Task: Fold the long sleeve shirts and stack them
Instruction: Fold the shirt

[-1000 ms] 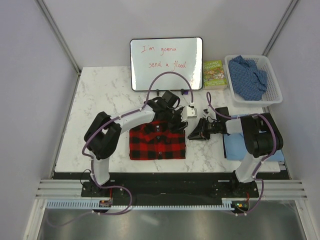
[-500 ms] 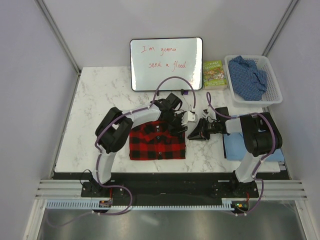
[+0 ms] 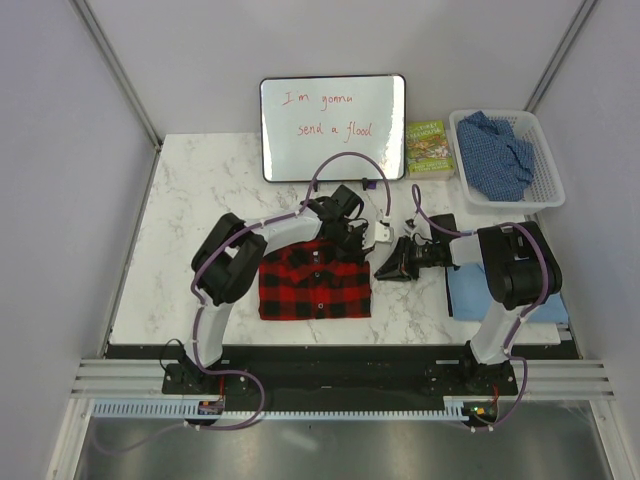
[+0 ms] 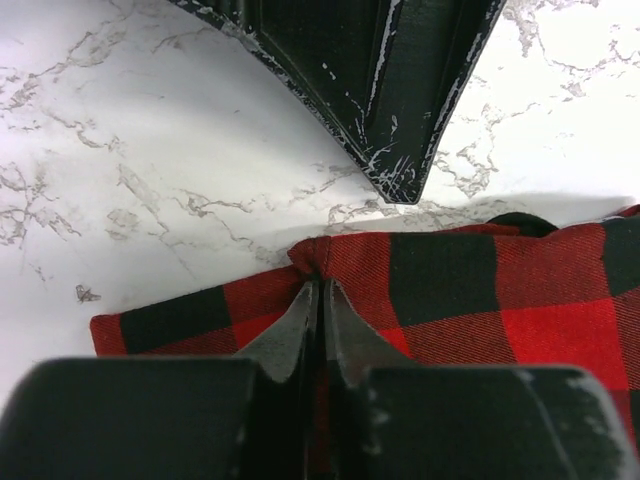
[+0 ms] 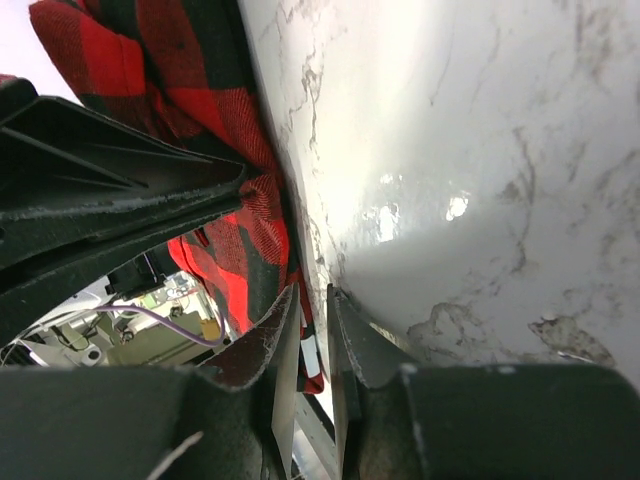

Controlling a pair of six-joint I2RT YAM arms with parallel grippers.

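Left hand [image 4: 320, 288] is pinched together on the far hem of the red-and-black checked flannel [image 4: 480, 290], near its 1 o'clock corner. That bite on the edge is likely meant to lift the cloth over for a fold. Right hand [image 5: 308, 300] is nearly shut and empty just off the same shirt's 3 o'clock edge, with red cloth showing beyond its fingers. The flannel lies mid-tabletop [image 3: 200, 200]; the light blue shirt [image 3: 462, 292] lies flat at its 3 o'clock, probably the stack's base, and the darker blue speckled shirt [image 3: 495, 155] sits in the basket [image 3: 553, 175] at 1 o'clock.

bright even overhead light, soft shadows, glare on the marble table [image 5: 455, 205], blurred fingers [image 4: 287, 335] up close
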